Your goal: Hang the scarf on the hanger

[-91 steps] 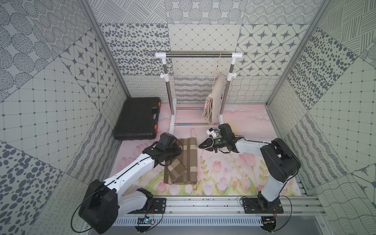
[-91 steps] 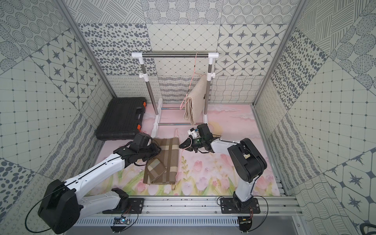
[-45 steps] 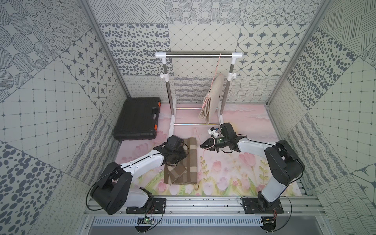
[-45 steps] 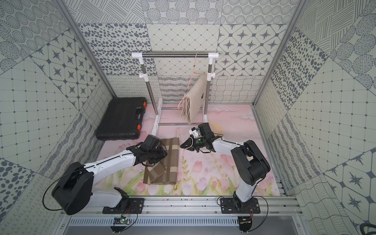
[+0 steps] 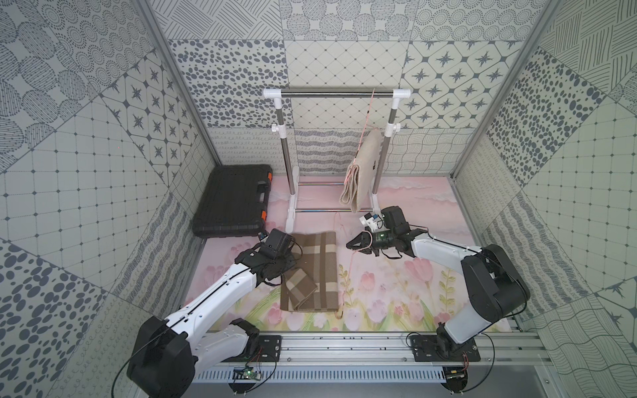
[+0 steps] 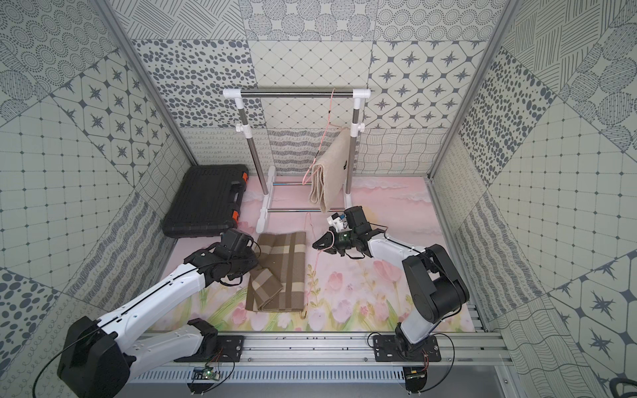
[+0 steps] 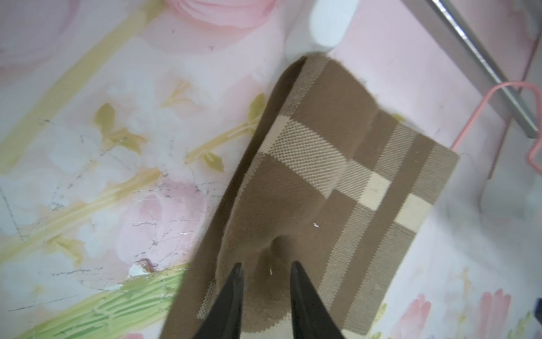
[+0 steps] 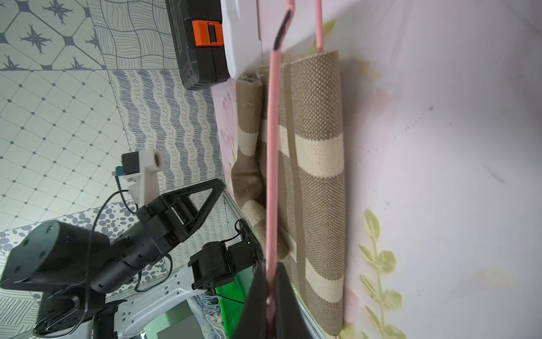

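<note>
The brown plaid scarf [image 5: 317, 272] [image 6: 282, 272] lies folded on the floral mat, one corner flap turned over. My left gripper [image 7: 266, 265] [image 5: 282, 267] is at the scarf's left edge. Its fingers are above the top layer, and a puckered fold [image 7: 278, 243] lies below them. A thin pink hanger [image 8: 272, 146] [image 5: 348, 279] lies along the scarf's right edge [image 8: 316, 146]. My right gripper [image 5: 348, 245] [image 6: 314, 245] [image 8: 271, 265] is shut on its wire, low over the mat.
A white and steel rack [image 5: 336, 92] stands at the back with a beige cloth [image 5: 362, 172] hanging from another pink hanger. A black case [image 5: 231, 203] lies at the back left. Patterned walls enclose the mat on three sides.
My left gripper slid onto the scarf's left part, then drew back a little, and its jaws narrowed above the fold. The right gripper and the hanger have moved a little to the right.
</note>
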You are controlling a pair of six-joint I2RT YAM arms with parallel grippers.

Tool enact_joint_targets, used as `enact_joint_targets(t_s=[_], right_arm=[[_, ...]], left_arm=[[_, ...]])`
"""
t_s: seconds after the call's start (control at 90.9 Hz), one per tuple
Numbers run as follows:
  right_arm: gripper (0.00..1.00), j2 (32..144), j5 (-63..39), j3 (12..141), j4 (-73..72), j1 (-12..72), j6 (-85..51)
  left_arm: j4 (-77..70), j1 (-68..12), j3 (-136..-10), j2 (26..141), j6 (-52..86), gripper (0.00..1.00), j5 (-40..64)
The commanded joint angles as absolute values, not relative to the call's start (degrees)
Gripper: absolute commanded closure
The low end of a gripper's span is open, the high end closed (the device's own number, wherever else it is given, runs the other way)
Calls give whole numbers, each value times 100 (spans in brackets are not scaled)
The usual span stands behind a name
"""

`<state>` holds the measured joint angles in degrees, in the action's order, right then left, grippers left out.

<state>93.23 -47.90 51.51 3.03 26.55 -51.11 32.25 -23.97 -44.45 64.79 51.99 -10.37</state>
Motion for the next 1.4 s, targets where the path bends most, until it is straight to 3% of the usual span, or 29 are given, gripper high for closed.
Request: enact_joint_targets(t_s=[0.0, 0.187, 0.33, 0.561, 0.737, 0.825, 0.913, 1.089, 1.276, 1.387], right_arm=[[100, 9308, -4745, 5039, 384, 2628, -4761], [100, 9407, -4730, 5116, 382, 2645, -4731], [100, 9393, -4711, 5128, 387, 2646, -4729], [100, 9312, -4692, 4994, 374, 2603, -4720], [100, 9247, -4704, 4913, 378, 2497, -4685], [100, 9246, -4751, 4936, 387, 2501, -4682], [100, 9272, -4726, 4991, 411, 2528, -4701], [100, 9445, -4600, 5334, 434, 2654, -4867], [100, 9608, -4505, 5797, 471, 2848, -4970], [100, 9639, -4505, 5871, 490, 2882, -4966]], left_arm=[[2504, -2908, -5123, 6815, 5323, 72, -911], [961, -3426, -4999, 8130, 6138, 71, -166], [1221, -3441, -4979, 8856, 6272, 74, -335], [3480, -3264, -4837, 7864, 6082, 75, -1846], [4349, -2506, -4456, 7615, 5626, 74, -2152], [4391, -2439, -4591, 7386, 5373, 78, -2165], [3938, -2905, -5049, 7152, 5011, 77, -2004], [2757, -4512, -6083, 7455, 4259, 63, -1712], [2373, -5623, -5647, 7605, 4486, 69, -1850], [1966, -5984, -5190, 7599, 4722, 63, -2078]])
